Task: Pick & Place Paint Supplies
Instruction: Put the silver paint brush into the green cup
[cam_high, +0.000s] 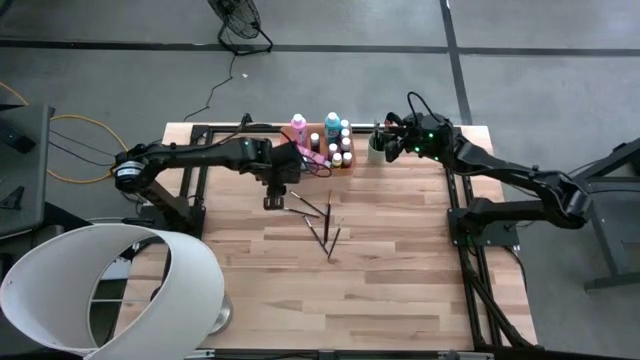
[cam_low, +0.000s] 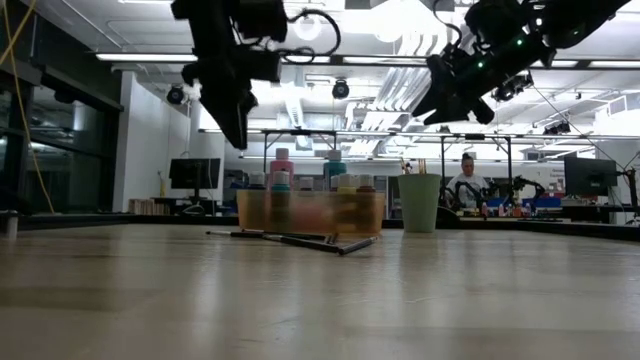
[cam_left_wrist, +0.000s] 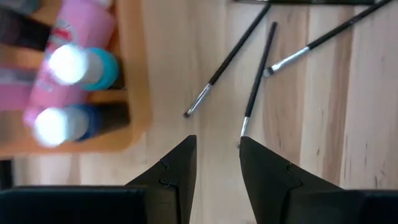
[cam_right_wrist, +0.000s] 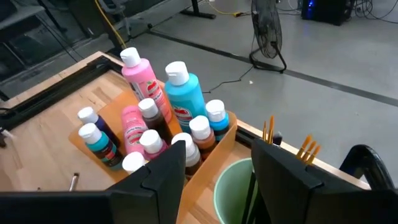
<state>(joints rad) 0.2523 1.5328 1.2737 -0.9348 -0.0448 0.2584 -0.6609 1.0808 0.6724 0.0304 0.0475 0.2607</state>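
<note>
Nearest your overhead camera sits a large white lamp shade (cam_high: 105, 290), covering the table's (cam_high: 400, 300) front left corner.

Left gripper (cam_left_wrist: 217, 146): you see its fingers (cam_left_wrist: 177, 168) apart with nothing between them. It hangs above the table, just beside the orange tray (cam_high: 322, 152). The tip of one paintbrush (cam_left_wrist: 256, 81) lies on the wood directly ahead of the finger gap; a second paintbrush (cam_left_wrist: 227, 62) lies just beside it, a third (cam_left_wrist: 323, 40) farther off. From above, these loose brushes (cam_high: 322, 222) are scattered near the table's centre, in front of the tray.

Right gripper (cam_right_wrist: 217, 168): you see its fingers (cam_right_wrist: 165, 177) apart and empty, held over the green cup (cam_right_wrist: 233, 190) near the back edge. Brush handles (cam_right_wrist: 268, 129) stand in that cup.

The paint bottles (cam_right_wrist: 165, 118) stand packed in the tray at the back edge, pink and teal tallest.

Limits: the left wrist camera blurs the bottles (cam_left_wrist: 74, 68) and crops the tray. The right fingers hide part of the cup. You cannot count the brushes in the cup.
</note>
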